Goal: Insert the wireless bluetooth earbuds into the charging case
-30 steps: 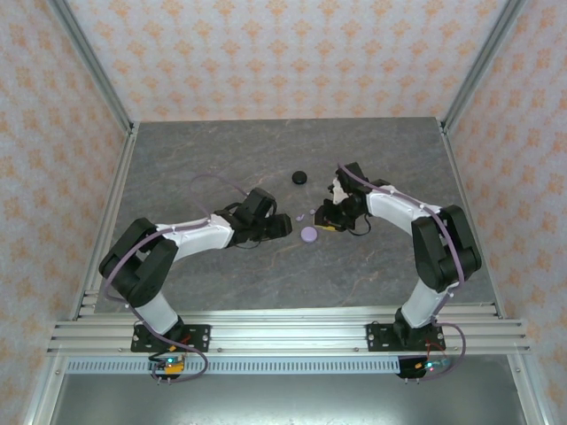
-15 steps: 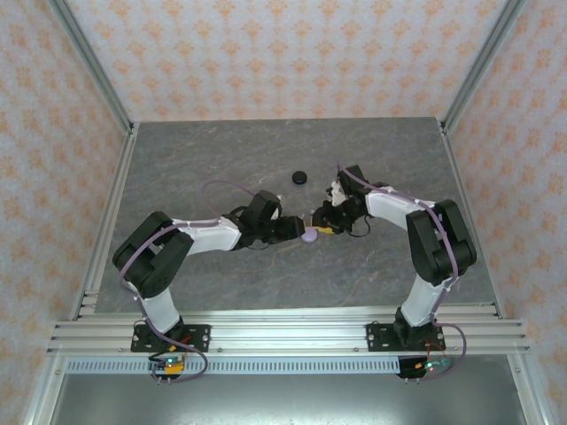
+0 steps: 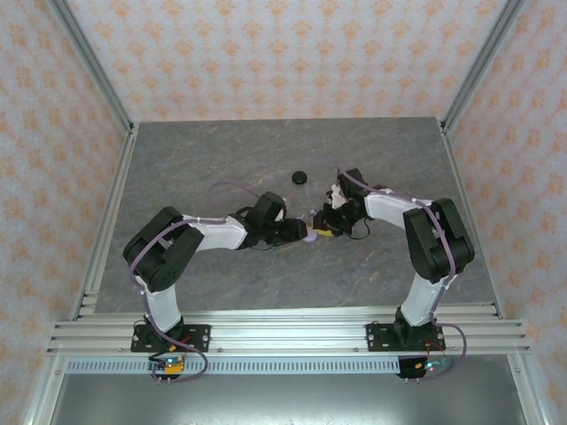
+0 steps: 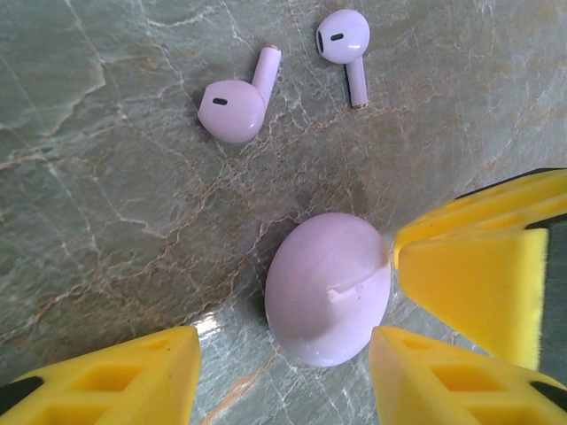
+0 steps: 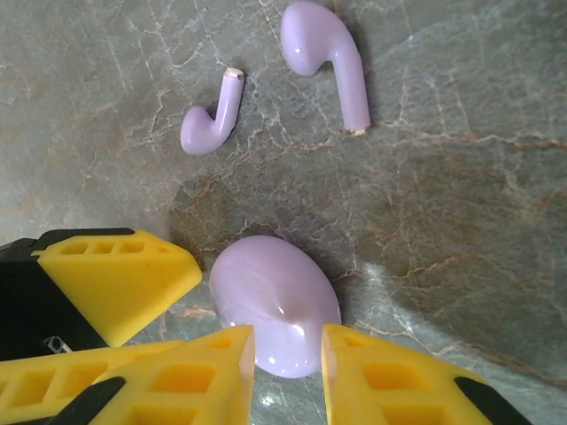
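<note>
The desk point(image 3: 266, 283) lies open from the arm bases up to one closed lavender case point(image 4: 323, 297) at mid-desk. The left end effector point(image 4: 283, 343) straddles this case, jaws wide, gripping nothing. The right end effector point(image 5: 287, 335) sets narrowly parted tips at the case's rim; whether they pinch it I cannot tell. Just beyond the case lie two lavender earbuds point(image 4: 237, 102), apart from each other, one stem pointing away from the case, the other toward it. Farther off sits one black case point(image 3: 299, 178), then open desk to the back edge.
</note>
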Robot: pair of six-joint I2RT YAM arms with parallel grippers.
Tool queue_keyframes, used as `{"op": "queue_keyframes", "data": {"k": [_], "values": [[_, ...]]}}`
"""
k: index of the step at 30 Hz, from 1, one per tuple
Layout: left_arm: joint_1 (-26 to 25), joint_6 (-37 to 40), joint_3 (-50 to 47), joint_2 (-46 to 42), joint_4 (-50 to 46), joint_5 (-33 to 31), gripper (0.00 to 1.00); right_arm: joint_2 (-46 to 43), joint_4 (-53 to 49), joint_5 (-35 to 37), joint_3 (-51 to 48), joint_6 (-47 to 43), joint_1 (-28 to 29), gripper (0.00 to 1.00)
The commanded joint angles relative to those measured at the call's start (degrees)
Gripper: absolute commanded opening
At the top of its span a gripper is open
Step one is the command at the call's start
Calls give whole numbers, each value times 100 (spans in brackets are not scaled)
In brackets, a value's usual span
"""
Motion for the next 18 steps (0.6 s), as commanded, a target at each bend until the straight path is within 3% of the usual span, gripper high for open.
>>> {"op": "queue_keyframes", "data": {"k": [1, 18], "values": [[-63, -78, 165, 78, 30, 6, 52, 107, 166, -67, -95, 54, -35, 26], [-71, -175, 372, 430, 134, 244, 48, 177, 296, -116, -280, 120, -82, 20]]}}
